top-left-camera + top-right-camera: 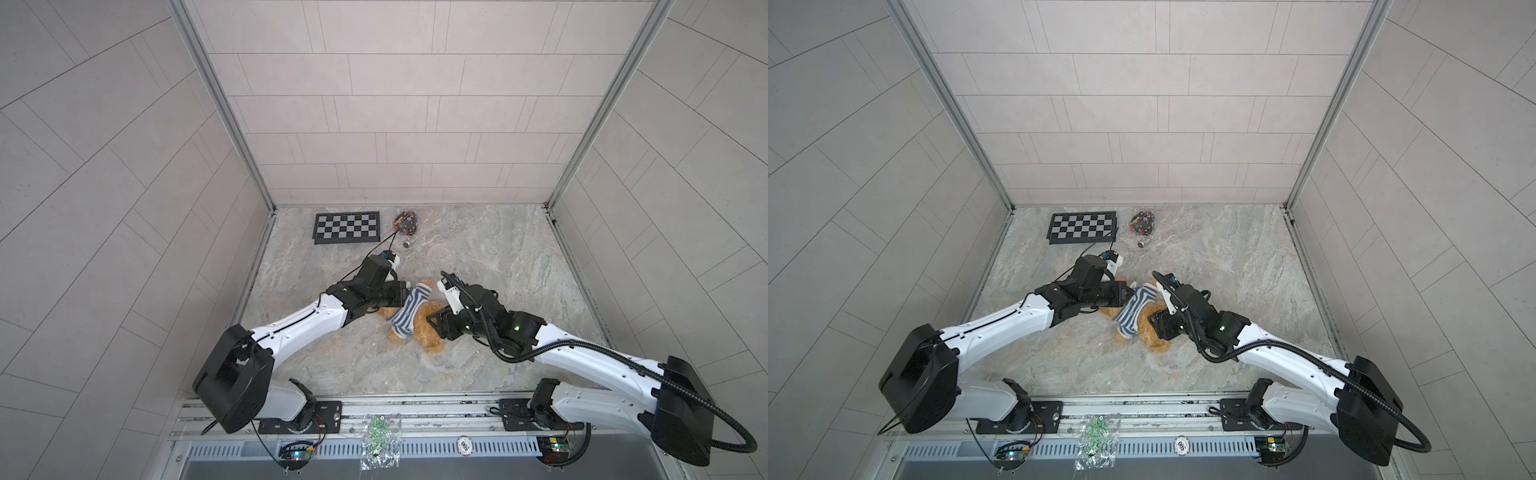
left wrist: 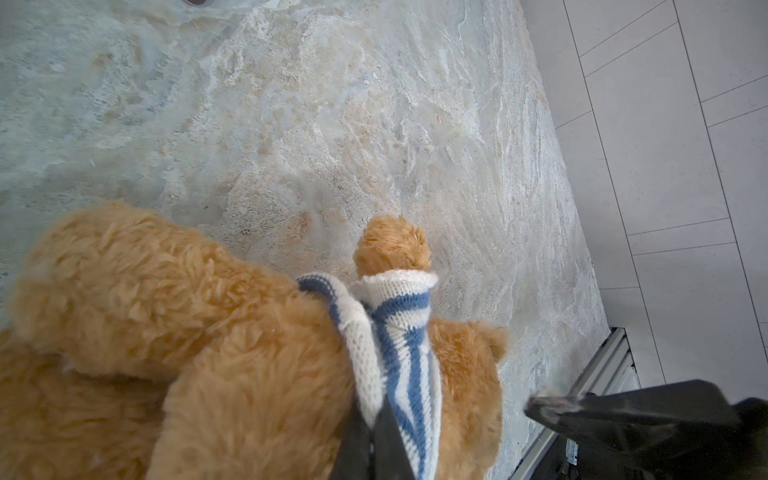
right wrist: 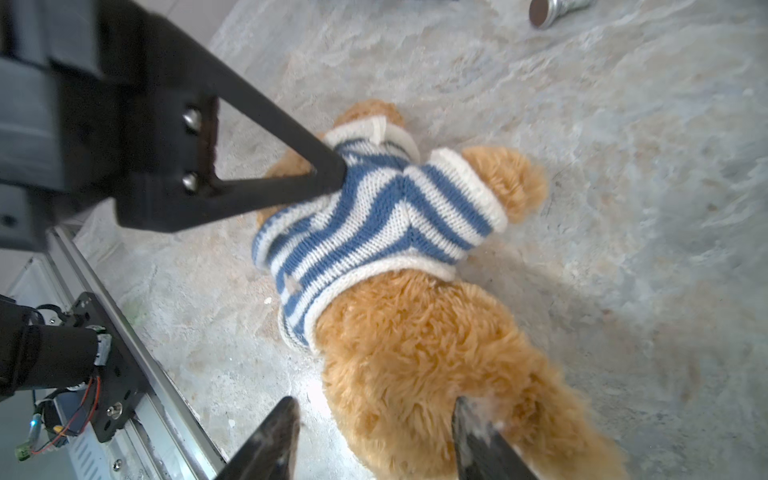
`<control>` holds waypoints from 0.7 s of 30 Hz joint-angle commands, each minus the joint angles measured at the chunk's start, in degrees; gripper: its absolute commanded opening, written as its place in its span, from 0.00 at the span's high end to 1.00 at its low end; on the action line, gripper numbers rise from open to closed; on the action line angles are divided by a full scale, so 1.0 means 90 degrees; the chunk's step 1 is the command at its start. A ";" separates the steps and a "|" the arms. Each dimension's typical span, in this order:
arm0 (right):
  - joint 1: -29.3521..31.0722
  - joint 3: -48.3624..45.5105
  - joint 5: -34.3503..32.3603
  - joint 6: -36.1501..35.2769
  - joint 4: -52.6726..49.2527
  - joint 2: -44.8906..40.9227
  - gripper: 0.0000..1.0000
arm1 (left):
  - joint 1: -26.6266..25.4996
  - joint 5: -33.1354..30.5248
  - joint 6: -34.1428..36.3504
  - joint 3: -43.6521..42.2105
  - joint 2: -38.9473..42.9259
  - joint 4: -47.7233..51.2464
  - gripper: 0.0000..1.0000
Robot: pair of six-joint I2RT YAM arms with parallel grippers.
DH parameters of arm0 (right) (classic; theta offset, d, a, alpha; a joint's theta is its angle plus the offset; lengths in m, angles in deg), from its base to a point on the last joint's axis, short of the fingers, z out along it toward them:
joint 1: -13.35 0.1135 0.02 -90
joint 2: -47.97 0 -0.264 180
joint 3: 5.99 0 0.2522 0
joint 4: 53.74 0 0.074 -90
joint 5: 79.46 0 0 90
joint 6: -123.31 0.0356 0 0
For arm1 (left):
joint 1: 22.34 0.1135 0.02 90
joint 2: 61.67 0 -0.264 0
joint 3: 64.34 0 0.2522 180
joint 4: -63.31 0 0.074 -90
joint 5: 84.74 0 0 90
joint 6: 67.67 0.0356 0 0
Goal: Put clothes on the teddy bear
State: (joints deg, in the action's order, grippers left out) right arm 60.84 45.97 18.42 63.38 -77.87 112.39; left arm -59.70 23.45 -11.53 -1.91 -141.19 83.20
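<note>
Teddy bear [image 3: 415,353] lies centrally on the table [image 1: 478,257], striped shirt [image 3: 374,220] over its torso. Left gripper [image 3: 328,176], jaws shut, pinches the shirt's shoulder, apparently to tug it straight. Right gripper [image 3: 376,405] stands parted astride a leg, holding nothing.

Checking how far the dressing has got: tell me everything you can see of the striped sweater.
The blue-and-white striped knitted sweater, with cream ribbed hems, covers the upper body of the fluffy golden-brown teddy bear lying on the marbled tabletop. One paw pokes out of a sleeve; the lower body is bare. The shut left end effector pinches its fabric near the collar.
</note>
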 commanded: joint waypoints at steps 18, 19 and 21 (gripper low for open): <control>0.0085 0.0177 -0.0346 -0.0010 0.0239 0.1636 0.55 | 0.0040 -0.0160 0.0196 0.0195 0.0116 0.0244 0.93; 0.0085 0.0206 -0.0314 -0.0047 0.0220 0.1684 0.60 | 0.0040 -0.0211 0.0247 0.0206 0.0201 0.0338 0.90; 0.0085 0.0246 -0.0256 -0.0059 0.0207 0.1743 0.66 | 0.0040 -0.0316 0.0345 0.0189 0.0405 0.0543 0.84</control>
State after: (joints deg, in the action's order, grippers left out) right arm 61.36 47.76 16.43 63.16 -72.47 126.49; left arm -59.70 22.38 -10.44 -1.89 -140.56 84.99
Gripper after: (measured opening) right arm 0.352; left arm 0.137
